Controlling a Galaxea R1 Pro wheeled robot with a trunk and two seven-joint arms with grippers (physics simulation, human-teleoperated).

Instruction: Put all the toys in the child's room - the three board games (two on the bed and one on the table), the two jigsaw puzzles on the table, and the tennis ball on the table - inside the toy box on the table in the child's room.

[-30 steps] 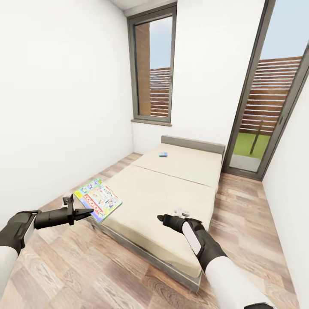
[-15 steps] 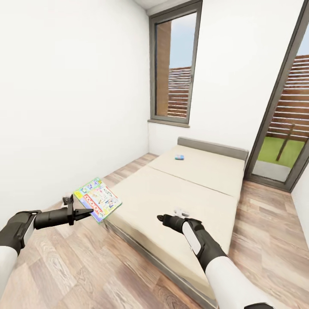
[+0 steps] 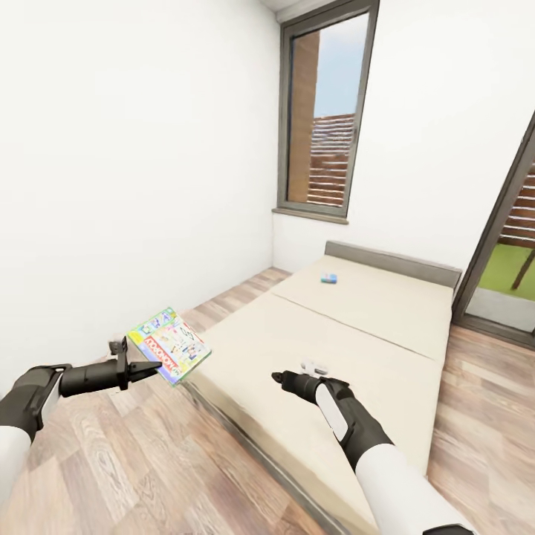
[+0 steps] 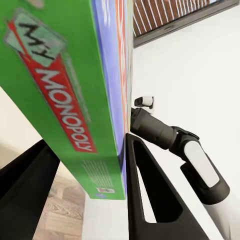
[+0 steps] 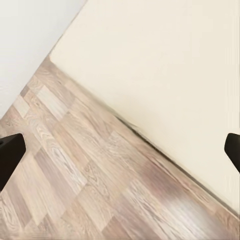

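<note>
In the head view the left end effector [image 3: 141, 365] reaches forward at the left of the picture, its two dark fingers clamped on the near edge of a board game [image 3: 169, 345]; the flat box (its lid a busy print of greens, blues and yellows with a red band) is tilted, lifted clear of the wood-plank floor [image 3: 148, 475], near the corner of the bed [image 3: 371, 349]; the left wrist view shows the same box [image 4: 65, 85] wedged between the two black fingers [image 4: 155, 200], its green side bearing the word MONOPOLY in white on a red band, its blue edge pressed against one finger.

The right end effector [image 3: 310, 367] is held out over the near part of the beige mattress, touching nothing; its tips are dark and small in the head view, and in the right wrist view two dark fingertips [image 5: 10, 155] stand far apart at opposite edges with only floor planks and the mattress edge between them, so the jaws are spread wide and hold nothing.

A second board game [image 3: 328, 279], small and blue at this range, lies flat on the far half of the mattress, close to the low grey headboard [image 3: 394, 260]; beyond it a tall window [image 3: 327, 119] stands in the white wall; at the right edge a glazed door [image 3: 505, 245] gives onto grass and a slatted fence.
</note>
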